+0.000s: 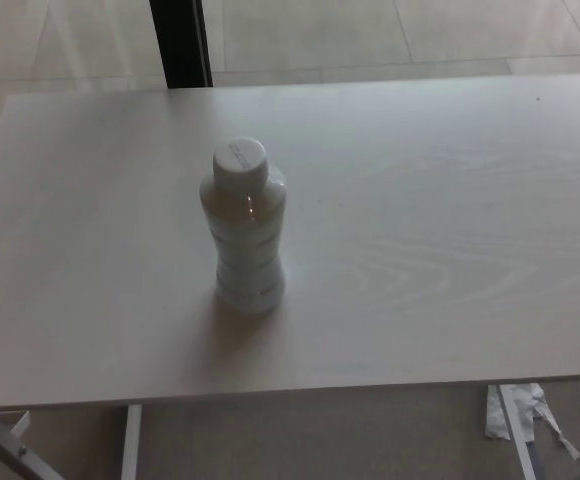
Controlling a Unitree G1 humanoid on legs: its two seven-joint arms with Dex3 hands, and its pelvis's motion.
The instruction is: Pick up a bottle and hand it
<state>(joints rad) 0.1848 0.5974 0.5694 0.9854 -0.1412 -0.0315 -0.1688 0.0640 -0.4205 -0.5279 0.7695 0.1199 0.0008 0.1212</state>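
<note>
You are looking down at a pale wood-grain desk [450, 250] that is filling most of the view, its near edge running across the bottom of the picture. Beyond its far edge, a light tiled floor [370, 35] is showing, and a dark upright post [180, 42] is standing there, left of centre. Under the near edge, white desk legs [130, 445] are showing at lower left, and a crumpled white scrap [515, 410] is lying on the floor at lower right.
</note>
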